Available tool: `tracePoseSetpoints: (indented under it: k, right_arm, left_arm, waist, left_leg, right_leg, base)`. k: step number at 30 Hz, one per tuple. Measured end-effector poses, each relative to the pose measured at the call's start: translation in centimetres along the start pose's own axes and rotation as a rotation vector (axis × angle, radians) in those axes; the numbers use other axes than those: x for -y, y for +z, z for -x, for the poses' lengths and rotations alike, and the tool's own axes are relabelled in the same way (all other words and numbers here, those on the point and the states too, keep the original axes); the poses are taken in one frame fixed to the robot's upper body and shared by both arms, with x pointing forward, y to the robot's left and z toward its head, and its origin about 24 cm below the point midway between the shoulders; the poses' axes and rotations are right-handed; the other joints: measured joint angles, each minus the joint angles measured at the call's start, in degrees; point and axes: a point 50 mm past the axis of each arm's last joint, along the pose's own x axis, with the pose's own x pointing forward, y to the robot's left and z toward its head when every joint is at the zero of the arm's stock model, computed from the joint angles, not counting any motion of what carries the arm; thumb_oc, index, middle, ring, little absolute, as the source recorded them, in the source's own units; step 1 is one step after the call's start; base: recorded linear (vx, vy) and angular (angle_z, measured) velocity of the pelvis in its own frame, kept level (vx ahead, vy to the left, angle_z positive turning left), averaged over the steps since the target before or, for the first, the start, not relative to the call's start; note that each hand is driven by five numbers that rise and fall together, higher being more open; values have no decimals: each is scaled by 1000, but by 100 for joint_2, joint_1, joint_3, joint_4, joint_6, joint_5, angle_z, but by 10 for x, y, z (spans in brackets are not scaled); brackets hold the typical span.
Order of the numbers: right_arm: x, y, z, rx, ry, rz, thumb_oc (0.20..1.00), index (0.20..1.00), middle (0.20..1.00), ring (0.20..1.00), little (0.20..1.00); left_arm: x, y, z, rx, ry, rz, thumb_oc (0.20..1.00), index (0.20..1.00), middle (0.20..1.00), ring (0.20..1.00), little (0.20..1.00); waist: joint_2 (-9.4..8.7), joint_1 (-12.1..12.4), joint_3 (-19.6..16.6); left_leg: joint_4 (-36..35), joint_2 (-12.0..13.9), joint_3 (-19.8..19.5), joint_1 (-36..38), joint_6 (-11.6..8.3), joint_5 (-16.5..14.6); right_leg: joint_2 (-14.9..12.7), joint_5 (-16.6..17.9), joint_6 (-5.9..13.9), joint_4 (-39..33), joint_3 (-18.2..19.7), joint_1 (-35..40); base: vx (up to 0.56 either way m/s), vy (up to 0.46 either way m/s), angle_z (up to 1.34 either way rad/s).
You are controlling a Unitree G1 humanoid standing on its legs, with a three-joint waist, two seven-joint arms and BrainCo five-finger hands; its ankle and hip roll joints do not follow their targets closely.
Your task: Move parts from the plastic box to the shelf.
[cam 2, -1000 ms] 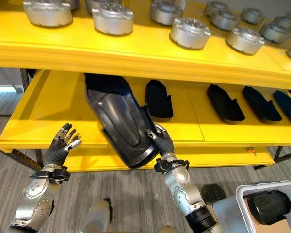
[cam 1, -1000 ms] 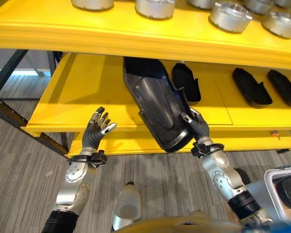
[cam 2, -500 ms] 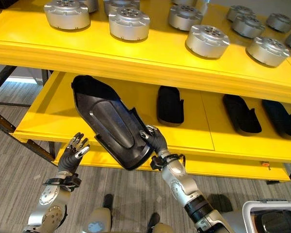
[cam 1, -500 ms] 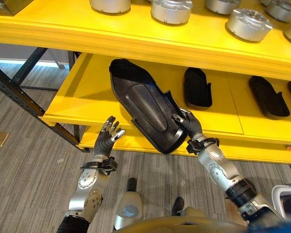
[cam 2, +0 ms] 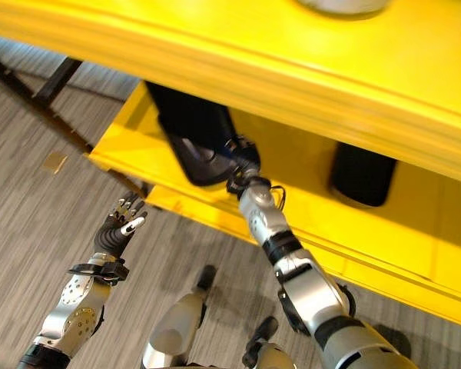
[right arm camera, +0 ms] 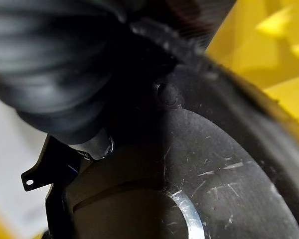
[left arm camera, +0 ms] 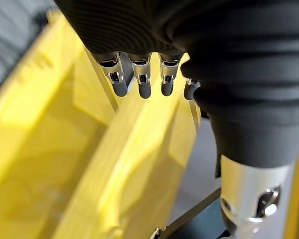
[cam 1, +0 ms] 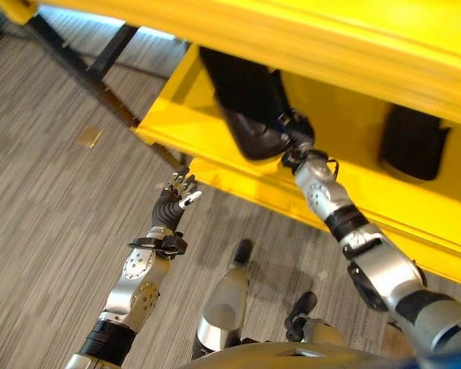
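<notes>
The large black part [cam 1: 246, 108] has been carried in under the upper board and is now seen well inside the lower level of the yellow shelf [cam 1: 215, 165], where half a second ago much of it hung out past the front edge. It is grasped at its near end by the right robot hand [cam 1: 294, 137], fingers curled on its rim. The left robot hand [cam 1: 175, 198] is held released, fingers relaxed, below the shelf edge. Placement is judged nearly complete; setting down and letting go remain. Another dark part [cam 1: 413, 142] lies further along the shelf.
</notes>
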Motion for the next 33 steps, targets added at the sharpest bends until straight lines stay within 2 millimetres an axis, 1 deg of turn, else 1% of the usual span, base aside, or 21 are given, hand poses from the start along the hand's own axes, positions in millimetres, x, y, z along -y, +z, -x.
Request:
tracePoseSetpoints:
  k: [2,3,4,5,6,7,9,10,11,12,13,14,15,16,17,18,19,22,23,28,33]
  right_arm:
    - [8,8,-6,12,-53,-30,200,200,200,200,200]
    - [9,10,-7,13,-64,-29,200,200,200,200,200]
    - [15,21,-13,26,-103,-37,200,200,200,200,200]
    - [16,27,-15,41,-110,-38,200,200,200,200,200]
    - [16,42,-19,85,-114,-40,200,200,200,200,200]
    - [15,50,-21,106,-116,-42,200,200,200,200,200]
    - [13,63,-24,131,-127,-46,200,200,200,200,200]
    - [11,72,-26,155,-132,-59,200,200,200,200,200]
    - [10,76,-26,169,-133,-70,200,200,200,200,200]
    - [10,79,-27,176,-135,-84,200,200,200,200,200]
    - [11,80,-27,180,-143,-85,200,200,200,200,200]
    - [11,82,-27,186,-147,-84,200,200,200,200,200]
    - [11,83,-27,195,-146,-87,200,200,200,200,200]
    - [12,88,-28,205,-156,-84,200,200,200,200,200]
    - [11,95,-30,214,-166,-83,200,200,200,200,200]
    - [12,107,-31,241,-174,-92,200,200,200,200,200]
    - [13,115,-31,272,-174,-95,200,200,200,200,200]
    - [11,119,-31,296,-173,-113,200,200,200,200,200]
    - [9,122,-31,302,-171,-124,200,200,200,200,200]
    - [10,126,-31,321,-185,-142,200,200,200,200,200]
    - [12,131,-30,343,-196,-180,200,200,200,200,200]
  left_arm:
    - [4,3,-3,14,-21,-4,1000,1000,1000,1000,1000]
    - [5,4,-3,19,-29,-7,1000,1000,1000,1000,1000]
    - [12,8,-6,29,-69,-20,1000,1000,1000,1000,1000]
    - [15,11,-8,43,-88,-25,1000,1000,1000,1000,1000]
    - [20,15,-11,60,-110,-26,1000,1000,1000,1000,1000]
    - [23,18,-15,74,-124,-26,1000,1000,1000,1000,1000]
    - [29,17,-16,71,-151,-11,1000,1000,1000,1000,1000]
    - [35,17,-18,69,-174,-11,1000,1000,1000,1000,1000]
    - [38,18,-20,73,-187,-12,1000,1000,1000,1000,1000]
    - [41,17,-21,69,-200,-13,1000,1000,1000,1000,1000]
    - [42,16,-21,66,-206,-12,1000,1000,1000,1000,1000]
    - [43,14,-19,56,-209,-3,1000,1000,1000,1000,1000]
    - [42,13,-19,52,-206,0,1000,1000,1000,1000,1000]
    - [43,12,-18,49,-208,1,1000,1000,1000,1000,1000]
    - [44,12,-18,50,-214,0,1000,1000,1000,1000,1000]
    - [45,12,-18,54,-215,4,1000,1000,1000,1000,1000]
    - [46,10,-17,46,-219,5,1000,1000,1000,1000,1000]
    - [47,5,-14,23,-210,16,1000,1000,1000,1000,1000]
    - [47,4,-14,20,-200,17,1000,1000,1000,1000,1000]
    - [46,3,-14,19,-185,18,1000,1000,1000,1000,1000]
    - [48,3,-14,19,-192,20,1000,1000,1000,1000,1000]
  waist:
    - [39,107,71]
    - [61,142,84]
    - [120,224,132]
    - [155,226,151]
    - [223,221,259]
    - [235,227,297]
    - [295,209,355]
    - [336,198,387]
    - [350,174,457]
    - [369,158,503]
    - [362,114,531]
    - [376,81,548]
    - [375,50,550]
    - [391,17,574]
    - [419,-32,616]
    - [412,-59,632]
    - [397,-101,682]
    - [368,-188,748]
    - [366,-258,749]
    - [347,-391,761]
    - [321,-439,777]
  left_leg:
    - [53,-141,-95,-95,9,8]
    - [79,-169,-119,-126,9,7]
    - [160,-252,-164,-241,9,6]
    - [228,-294,-207,-326,9,5]
    - [304,-339,-231,-359,22,-11]
    - [353,-373,-235,-393,35,-25]
    - [660,-433,-224,-553,94,-156]
    - [947,-477,-216,-710,129,-291]
    - [1118,-509,-172,-770,176,-368]
    - [1382,-552,-148,-875,220,-501]
    - [1497,-586,-100,-916,247,-557]
    - [1724,-617,-62,-1046,279,-682]
    - [1793,-642,-55,-1090,267,-737]
    - [1979,-658,-21,-1180,313,-738]
    - [2086,-665,5,-1235,341,-816]
    - [2273,-656,58,-1434,344,-879]
    - [2391,-656,86,-1538,374,-907]
    - [2464,-649,179,-1611,389,-923]
    - [2510,-645,198,-1676,390,-923]
    - [2518,-619,239,-1727,395,-913]
    - [2506,-551,254,-1737,396,-913]
  right_leg:
    - [-95,-39,54,50,-82,-21]
    - [-116,-42,58,57,-123,-20]
    - [-184,-95,81,167,-148,-105]
    - [-206,-119,102,231,-198,-153]
    - [-255,-166,121,341,-253,-166]
    - [-310,-190,119,410,-261,-193]
    - [-384,-283,116,645,-252,-294]
    - [-456,-413,92,930,-190,-436]
    - [-516,-483,67,1110,-117,-516]
    - [-641,-626,65,1447,-48,-653]
    - [-703,-696,49,1616,14,-729]
    - [-791,-800,15,1874,104,-868]
    - [-806,-817,40,1926,166,-920]
    - [-849,-846,45,2071,235,-1016]
    - [-868,-898,35,2185,265,-1075]
    - [-901,-964,25,2397,357,-1303]
    - [-931,-990,52,2541,448,-1452]
    - [-960,-992,55,2655,624,-1615]
    - [-966,-992,56,2717,660,-1693]
    - [-957,-988,51,2745,682,-1789]
    - [-899,-989,51,2734,726,-1817]
  base:
    - [-30,20,34]
    - [-46,26,38]
    - [-48,35,29]
    - [-25,52,36]
    - [-38,89,24]
    - [-60,106,19]
    - [-60,103,4]
    - [-36,86,-5]
    - [-74,134,-9]
    - [-38,55,-9]
    - [-67,85,-13]
    - [-28,36,-9]
    - [-42,54,-16]
    - [-26,38,-7]
    - [-42,63,-13]
    - [-54,63,-14]
    - [-50,54,-20]
    - [-35,17,-18]
    - [-35,-3,-7]
    - [-16,1,-5]
    - [-14,-4,-4]
